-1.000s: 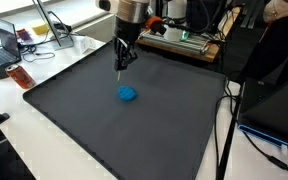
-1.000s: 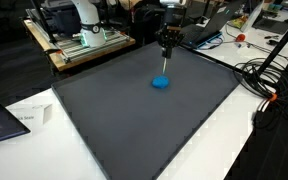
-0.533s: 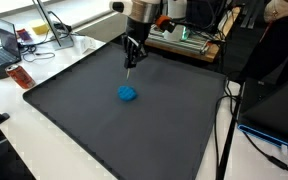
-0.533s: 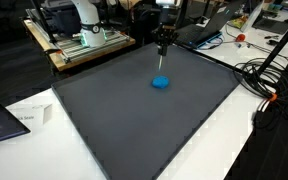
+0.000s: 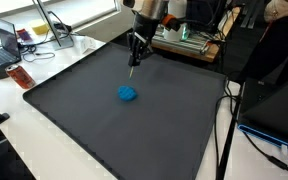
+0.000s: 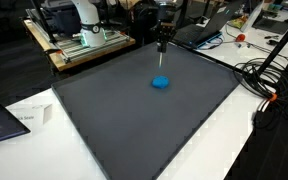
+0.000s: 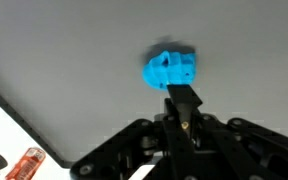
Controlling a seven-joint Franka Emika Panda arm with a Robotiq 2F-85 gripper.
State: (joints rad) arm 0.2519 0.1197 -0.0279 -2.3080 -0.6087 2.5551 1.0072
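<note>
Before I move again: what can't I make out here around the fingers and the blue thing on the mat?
- Blue lump: blurred in the wrist view and too small in both exterior views, so what it is and its shape are unclear.
- Gripper: no doubt here, the fingers are clamped on the thin pale stick.
- Orange item: cut off by the wrist view's lower edge.
</note>
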